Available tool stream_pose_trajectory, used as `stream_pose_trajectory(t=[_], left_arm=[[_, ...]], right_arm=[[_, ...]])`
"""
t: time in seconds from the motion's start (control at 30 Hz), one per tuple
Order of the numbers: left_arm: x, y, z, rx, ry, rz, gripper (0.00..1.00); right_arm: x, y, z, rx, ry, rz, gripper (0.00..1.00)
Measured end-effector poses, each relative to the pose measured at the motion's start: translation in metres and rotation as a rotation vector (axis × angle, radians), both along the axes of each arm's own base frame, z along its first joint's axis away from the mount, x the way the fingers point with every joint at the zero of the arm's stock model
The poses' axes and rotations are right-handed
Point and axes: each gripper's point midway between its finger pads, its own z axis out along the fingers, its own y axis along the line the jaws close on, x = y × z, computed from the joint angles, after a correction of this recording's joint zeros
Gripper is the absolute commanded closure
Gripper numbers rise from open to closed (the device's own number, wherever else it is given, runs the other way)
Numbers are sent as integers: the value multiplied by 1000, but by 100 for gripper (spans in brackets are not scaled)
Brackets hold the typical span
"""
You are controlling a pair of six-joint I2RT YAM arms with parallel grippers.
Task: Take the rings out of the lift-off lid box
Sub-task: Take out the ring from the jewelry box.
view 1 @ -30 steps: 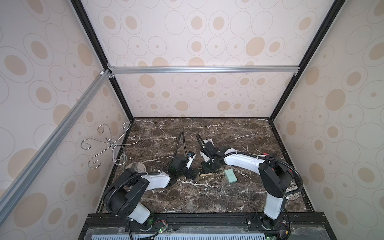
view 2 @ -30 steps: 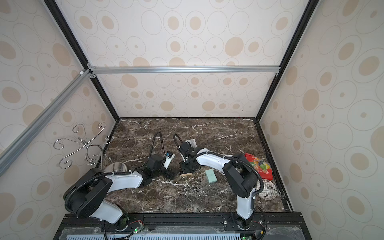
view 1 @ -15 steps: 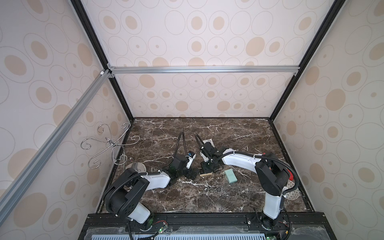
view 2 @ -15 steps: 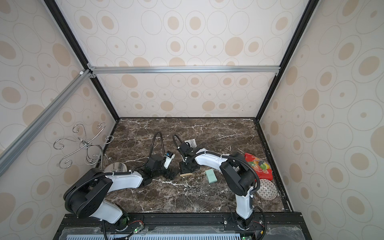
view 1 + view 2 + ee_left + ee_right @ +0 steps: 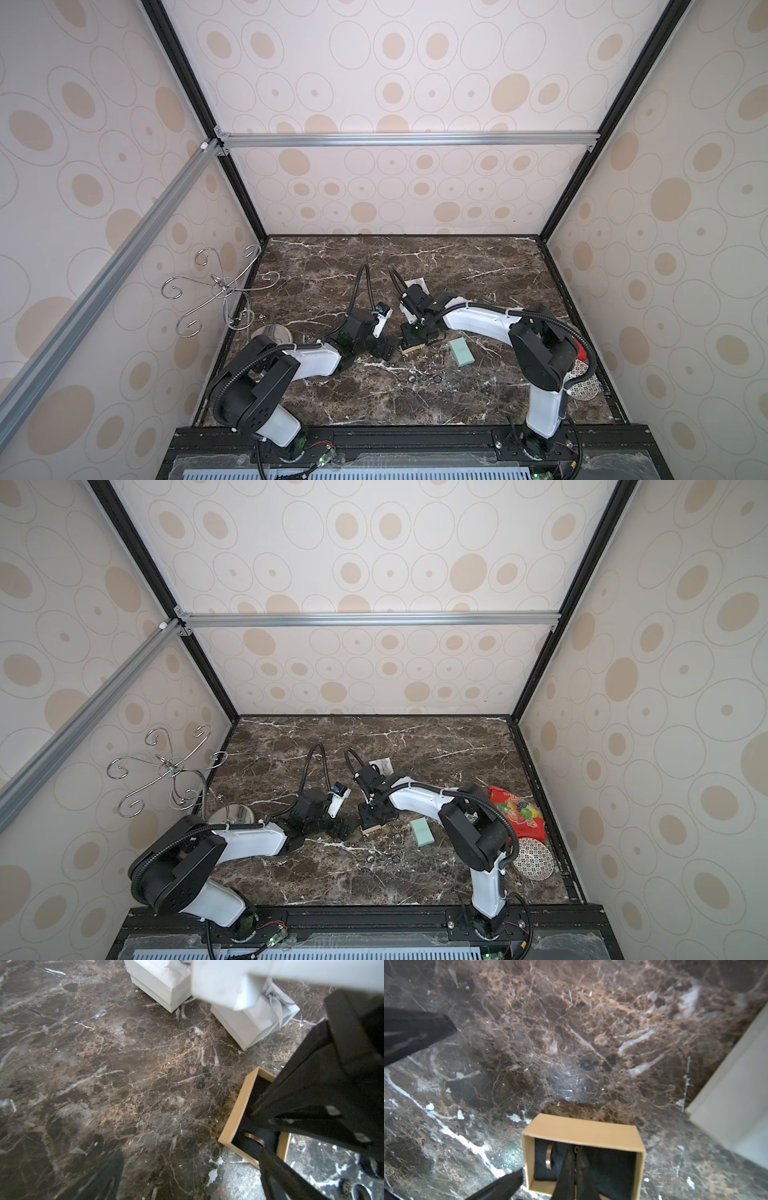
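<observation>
The task is judged well advanced but not finished. Three small dark rings (image 5: 424, 379) are seen lying in a row on the tabletop (image 5: 332, 266), on the near side of the open box (image 5: 581, 1128) and apart from it. The lid is off. One coppery ring (image 5: 549, 1156) is seen standing on edge in the black lining, so at least one ring is left to be lifted out.

The right gripper (image 5: 576, 1153) is lowered into the box with its fingers pressed together. A small glint shows at their tips, but whether a ring is pinched there cannot be told. The left gripper (image 5: 384, 348) is held just left of the box, low over the tabletop, with its fingers spread wide and empty.

A mint-green slab (image 5: 461, 352) lies just right of the box, and two white boxes (image 5: 255, 1020) stand beyond it. A curly wire stand (image 5: 220, 291) is placed at the far left. A red packet (image 5: 515, 812) and a patterned dish (image 5: 534, 858) lie at the right edge. None of these is judged to be in the way. Only the box walls and the nearby left fingers crowd the reach.
</observation>
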Motion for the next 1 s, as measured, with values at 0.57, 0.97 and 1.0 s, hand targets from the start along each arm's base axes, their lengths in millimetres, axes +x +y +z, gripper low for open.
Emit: stream_pose_trajectory(t=[0.57, 0.97, 1.0], left_arm=[[0, -6, -7, -11, 19, -23, 0], [-1, -8, -7, -16, 22, -29, 0], [0, -8, -7, -16, 21, -30, 0]], right_arm=[[-3, 0, 18, 43, -26, 4, 100], [-6, 8, 27, 119, -39, 12, 100], [-6, 8, 28, 128, -40, 12, 100]])
